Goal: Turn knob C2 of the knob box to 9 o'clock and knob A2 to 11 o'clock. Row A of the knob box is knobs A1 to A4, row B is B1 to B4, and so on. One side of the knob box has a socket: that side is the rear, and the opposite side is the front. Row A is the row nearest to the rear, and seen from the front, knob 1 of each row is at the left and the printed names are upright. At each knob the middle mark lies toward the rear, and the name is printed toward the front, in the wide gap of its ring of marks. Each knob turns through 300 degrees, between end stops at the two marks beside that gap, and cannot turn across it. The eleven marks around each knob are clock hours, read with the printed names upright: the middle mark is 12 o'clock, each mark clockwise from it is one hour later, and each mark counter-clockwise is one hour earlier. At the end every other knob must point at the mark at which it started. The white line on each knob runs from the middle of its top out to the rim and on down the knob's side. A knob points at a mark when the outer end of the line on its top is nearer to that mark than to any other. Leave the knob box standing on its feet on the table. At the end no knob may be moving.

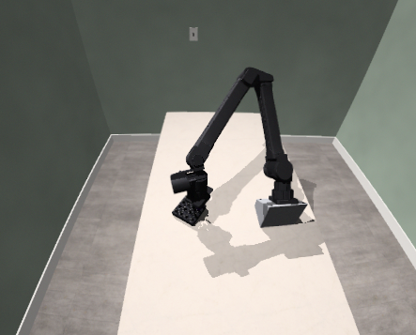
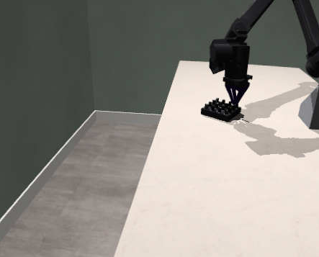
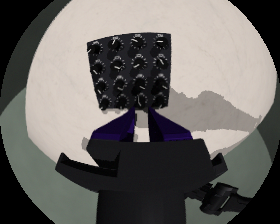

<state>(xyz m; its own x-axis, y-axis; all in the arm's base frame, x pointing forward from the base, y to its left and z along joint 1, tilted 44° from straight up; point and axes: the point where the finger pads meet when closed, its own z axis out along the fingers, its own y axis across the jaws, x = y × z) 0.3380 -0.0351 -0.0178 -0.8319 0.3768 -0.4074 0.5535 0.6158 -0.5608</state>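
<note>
Wrist view: gripper [image 1: 199, 206] [image 2: 235, 104] [image 3: 142, 109] fingers slightly apart, beside knob box's [image 1: 185, 212] [image 2: 215, 115] [image 3: 129, 51] edge.

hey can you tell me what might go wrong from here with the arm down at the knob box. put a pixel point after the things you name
The fingers [image 2: 235, 104] are down at one edge of the knob box [image 1: 187, 212] [image 2: 218, 112] [image 3: 131, 72], with knobs packed closely in rows, so a small sideways slip could turn a neighbouring knob that should stay put.

The box stands loose-looking on the table [image 1: 228, 300] [image 2: 204, 198] [image 3: 55, 75], so a push against that edge might slide or tip it.
</note>
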